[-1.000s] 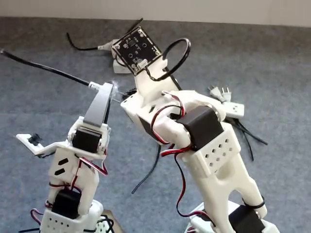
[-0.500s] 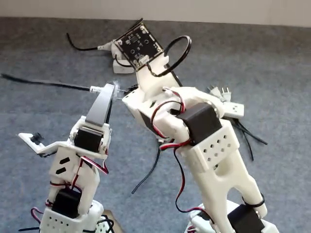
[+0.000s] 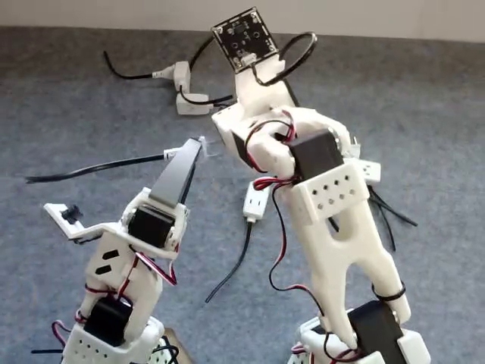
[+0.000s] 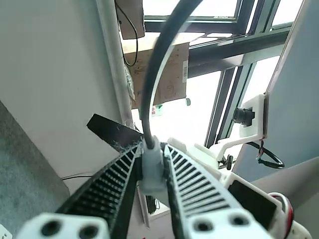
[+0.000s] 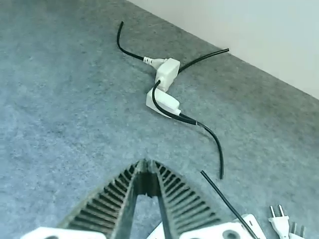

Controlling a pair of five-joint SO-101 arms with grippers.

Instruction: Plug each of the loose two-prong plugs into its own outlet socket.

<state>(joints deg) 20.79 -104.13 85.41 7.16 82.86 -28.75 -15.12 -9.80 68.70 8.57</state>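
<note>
While held aloft, plug: clamped in left gripper; carrying step, I'd judge.
Right gripper: closed, empty, over carpet.
Outlet socket: next, align prongs squarely.

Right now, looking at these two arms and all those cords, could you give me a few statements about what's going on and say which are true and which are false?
1. The left jaws grip a white plug on a black cord. True.
2. The right jaws hold a plug as well. False: they are shut on nothing, above the grey surface.
3. A loose two-prong plug lies on the grey surface. True.
4. The cords lying on the grey surface are white. False: they are black; only the plugs and outlet blocks are white.
</note>
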